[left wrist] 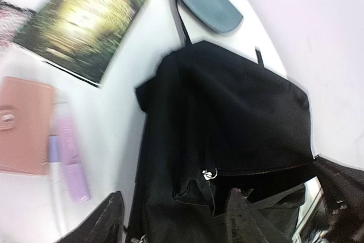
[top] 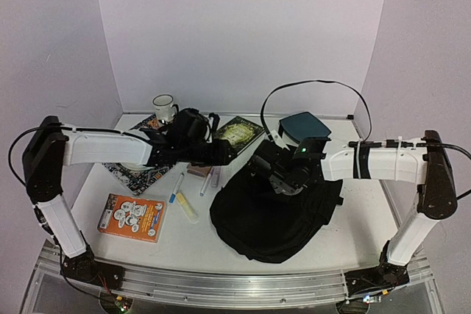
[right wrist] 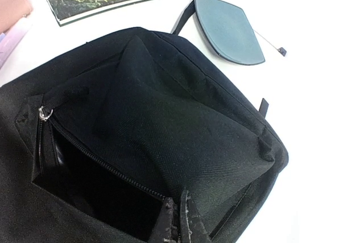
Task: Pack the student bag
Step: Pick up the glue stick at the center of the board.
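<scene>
The student bag (top: 276, 211) is a large floppy black backpack lying at the table's middle right. It also fills the left wrist view (left wrist: 227, 112) and the right wrist view (right wrist: 187, 118). Its zipper is partly open, with a silver pull (right wrist: 44, 113) and a dark opening (right wrist: 96, 186). My right gripper (right wrist: 179, 220) is shut on the bag's fabric at the opening's edge and holds the flap up. My left gripper (left wrist: 173, 209) is open, its fingers (left wrist: 102, 223) straddling the bag's left corner near the zipper pull (left wrist: 209, 174). In the top view the left gripper (top: 224, 154) is at the bag's far left edge.
A green book (top: 238, 132) and a dark-teal rounded pad (top: 305, 126) lie behind the bag. A pink wallet (left wrist: 23, 123), a purple marker (left wrist: 71, 157), pens (top: 176, 185), a yellow highlighter (top: 187, 208), an orange box (top: 133, 217), a patterned book (top: 136, 173) and a mug (top: 164, 106) lie left.
</scene>
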Tool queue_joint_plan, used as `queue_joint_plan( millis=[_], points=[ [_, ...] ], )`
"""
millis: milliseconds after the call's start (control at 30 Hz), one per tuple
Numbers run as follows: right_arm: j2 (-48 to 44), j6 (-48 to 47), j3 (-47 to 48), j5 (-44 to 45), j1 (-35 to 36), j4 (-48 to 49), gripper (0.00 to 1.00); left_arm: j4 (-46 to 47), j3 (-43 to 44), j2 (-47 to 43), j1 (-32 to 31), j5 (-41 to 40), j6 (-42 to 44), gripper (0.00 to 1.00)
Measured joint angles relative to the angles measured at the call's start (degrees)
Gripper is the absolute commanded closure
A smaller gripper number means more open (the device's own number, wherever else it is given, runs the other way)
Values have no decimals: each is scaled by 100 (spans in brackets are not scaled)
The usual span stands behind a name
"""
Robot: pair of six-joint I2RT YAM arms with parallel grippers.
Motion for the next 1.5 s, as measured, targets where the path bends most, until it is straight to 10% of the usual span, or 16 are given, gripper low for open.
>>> queue_joint_plan(
  millis=[200,467,1500],
  points=[
    [0,89,4,2,0,-2,100,-136,-715,-919,117,-527,-13,2],
    [2,111,4,2,0,-2,100,-1017,-1272,-1169,337,-1105,-34,1],
    [2,147,2,-72,0,164,100,-2511,-1116,157,429,-628,-1475,64]
  ],
)
